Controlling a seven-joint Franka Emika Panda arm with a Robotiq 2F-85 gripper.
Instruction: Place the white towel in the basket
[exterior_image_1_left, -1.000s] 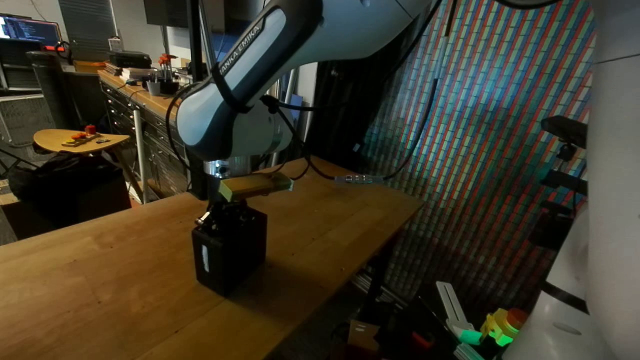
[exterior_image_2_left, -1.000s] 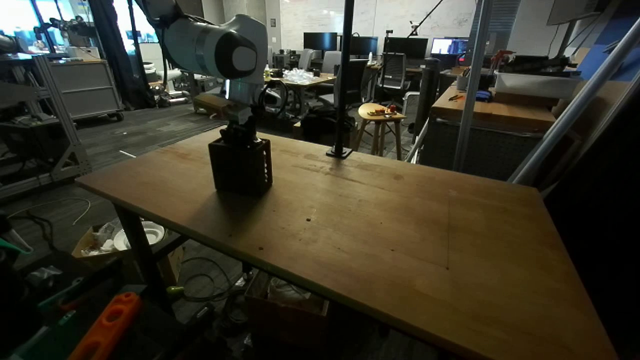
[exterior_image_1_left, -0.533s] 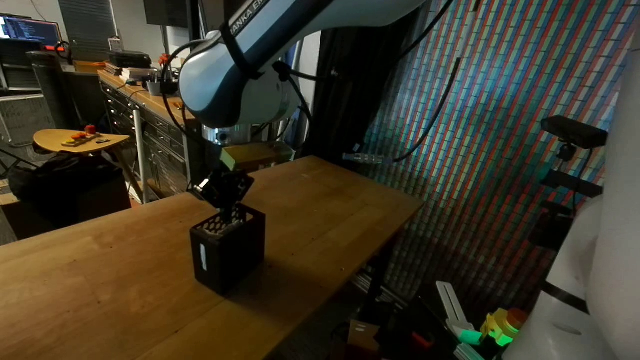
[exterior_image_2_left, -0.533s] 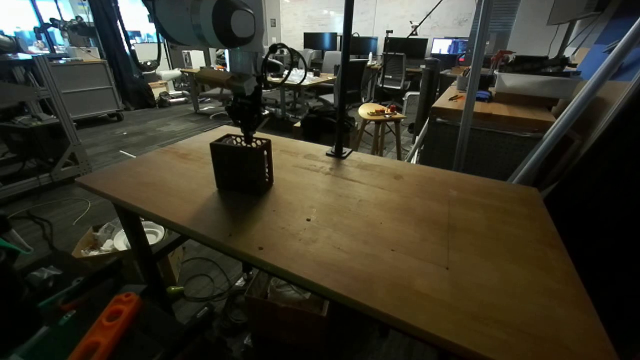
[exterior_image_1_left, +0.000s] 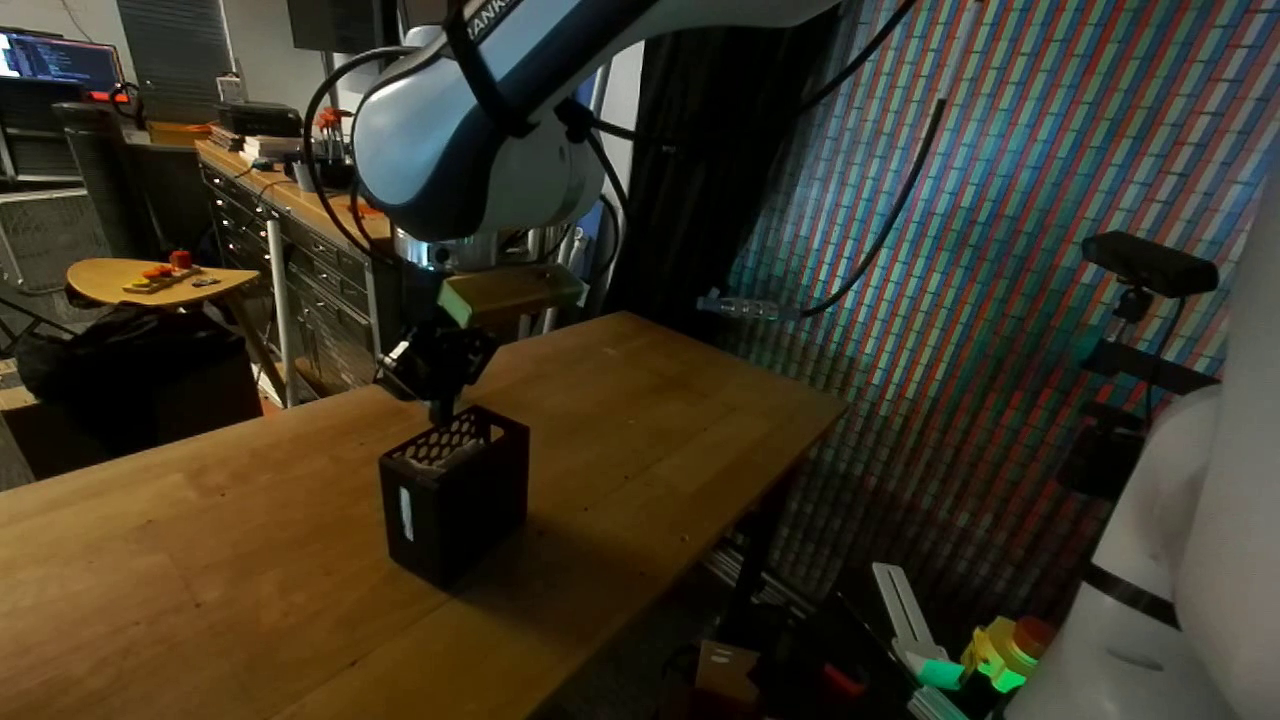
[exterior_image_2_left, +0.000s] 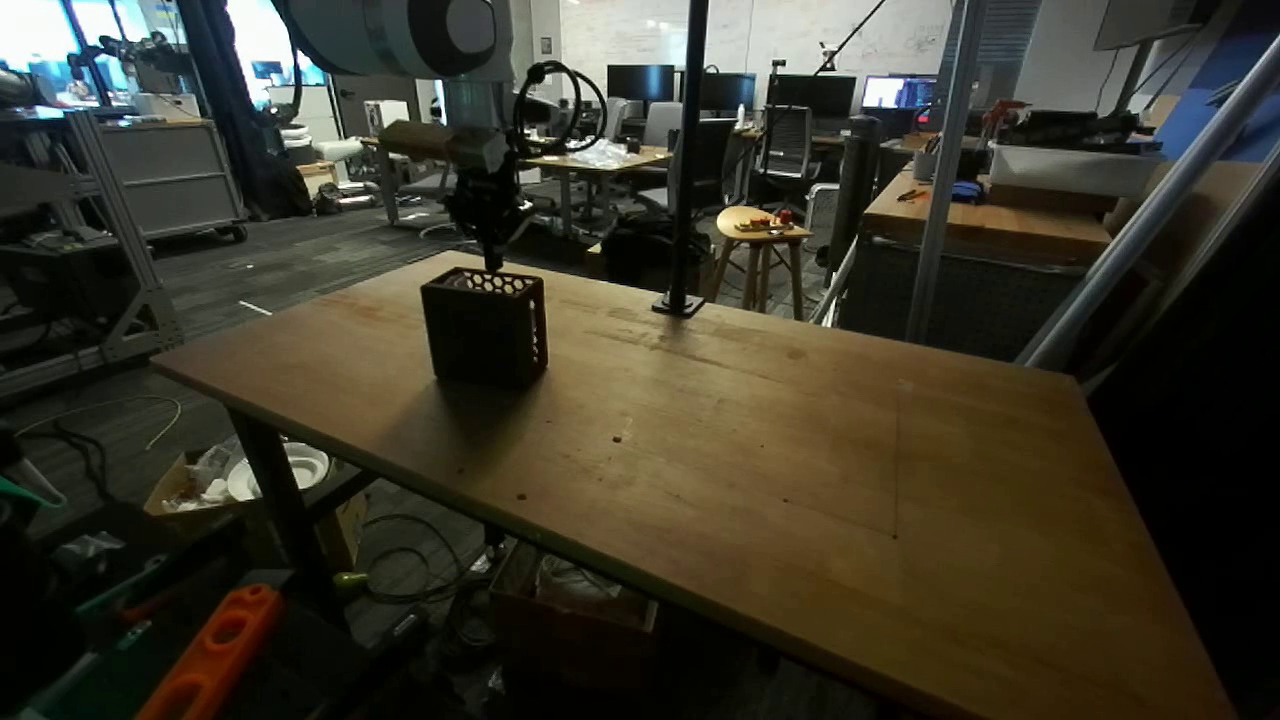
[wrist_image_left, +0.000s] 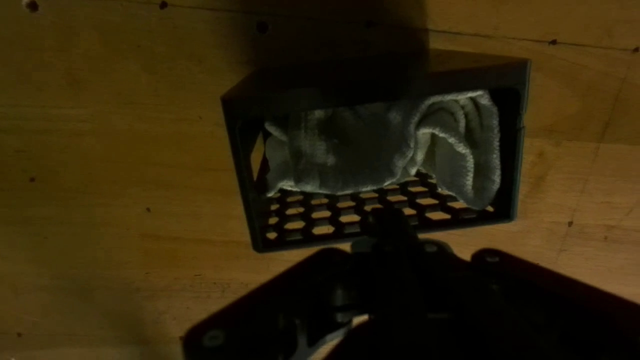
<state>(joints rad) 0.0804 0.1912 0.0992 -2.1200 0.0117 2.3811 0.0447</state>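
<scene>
end effector (exterior_image_2_left: 493, 264) now higher, white towel (wrist_image_left: 345, 152) below in basket (exterior_image_2_left: 482, 338)

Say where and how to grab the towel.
Likely the layered fold of the towel, at its right end in the wrist view, from above, pincer opened first: the basket surrounds it but is open on top, and the fold's loose curl should pinch well.

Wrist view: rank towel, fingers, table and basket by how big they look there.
1. Table, running past the frame's edges
2. Basket
3. Towel
Fingers: unsure; nearness enlarges them and their base is lost in darkness.
</scene>
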